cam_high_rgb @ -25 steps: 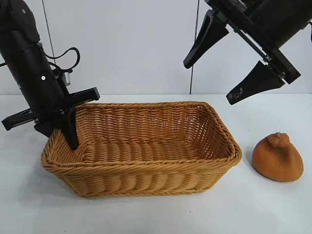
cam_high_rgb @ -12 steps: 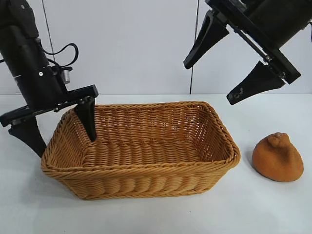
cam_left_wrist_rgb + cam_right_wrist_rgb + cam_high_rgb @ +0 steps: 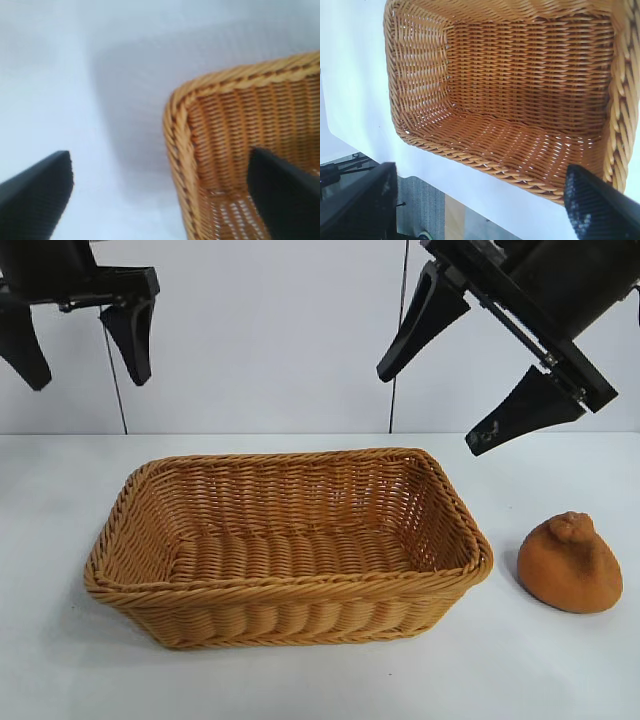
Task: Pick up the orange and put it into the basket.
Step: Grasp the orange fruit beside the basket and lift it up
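The orange (image 3: pixel 570 565), a dull pear-shaped lump with a knob on top, sits on the white table to the right of the basket (image 3: pixel 290 585), clear of its rim. The woven tan basket stands mid-table with nothing in it. My left gripper (image 3: pixel 87 378) hangs open high above the basket's left end, holding nothing; in its wrist view the left gripper (image 3: pixel 160 165) straddles a basket corner (image 3: pixel 240 85) from well above. My right gripper (image 3: pixel 430 412) is open and empty, high over the basket's right end, up and to the left of the orange. Its wrist view shows the basket's inside (image 3: pixel 520 75).
The white table (image 3: pixel 560 670) has bare room in front of and around the orange. Its edge, with grey floor (image 3: pixel 420 205) beyond, shows in the right wrist view. A pale wall stands behind the table.
My left gripper has let go of the basket's left rim and risen well above it, its fingers spread. The right arm, the basket and the orange have stayed put.
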### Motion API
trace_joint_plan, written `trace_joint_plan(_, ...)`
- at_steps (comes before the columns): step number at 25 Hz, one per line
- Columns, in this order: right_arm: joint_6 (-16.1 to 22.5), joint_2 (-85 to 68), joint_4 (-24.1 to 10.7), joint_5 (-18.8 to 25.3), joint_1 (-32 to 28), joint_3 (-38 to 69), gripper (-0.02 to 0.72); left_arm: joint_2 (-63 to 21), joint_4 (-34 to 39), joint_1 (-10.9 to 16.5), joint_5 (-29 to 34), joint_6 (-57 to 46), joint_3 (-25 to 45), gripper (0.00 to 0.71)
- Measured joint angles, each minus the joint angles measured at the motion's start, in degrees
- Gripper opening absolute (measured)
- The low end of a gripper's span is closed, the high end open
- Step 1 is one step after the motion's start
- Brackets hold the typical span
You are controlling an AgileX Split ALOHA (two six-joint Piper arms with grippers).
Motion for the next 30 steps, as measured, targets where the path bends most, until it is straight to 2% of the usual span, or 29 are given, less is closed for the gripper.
trace_joint_plan(4, 0.00, 0.00, 0.00, 0.19, 0.00, 0.00, 0.619, -0.12, 0.83, 3.27, 0.06, 0.11, 0.11, 0.672)
trace_joint_plan(7, 0.00, 0.00, -0.05, 0.43, 0.00, 0.00, 0.619, -1.91, 0.80, 3.34, 0.00, 1.66, 2.68, 0.672)
trace_joint_plan(11, 0.00, 0.00, -0.28, 0.50, 0.00, 0.00, 0.619, -7.84, 0.63, 3.34, 0.00, 2.34, 9.82, 0.672)
trace_joint_plan(18, 0.00, 0.00, -0.66, 0.61, 0.00, 0.00, 0.619, -26.19, 1.59, 3.34, 0.06, 2.55, 27.19, 0.672)
trace_joint_plan(27, 0.00, 0.00, -0.92, 0.62, 0.00, 0.00, 0.619, -56.02, 1.63, 3.34, 0.12, 2.55, 54.31, 0.672)
trace_joint_plan(30, 0.00, 0.00, -0.92, 0.62, 0.00, 0.00, 0.619, -65.97, 1.48, 3.34, -2.75, 2.55, 62.61, 0.672)
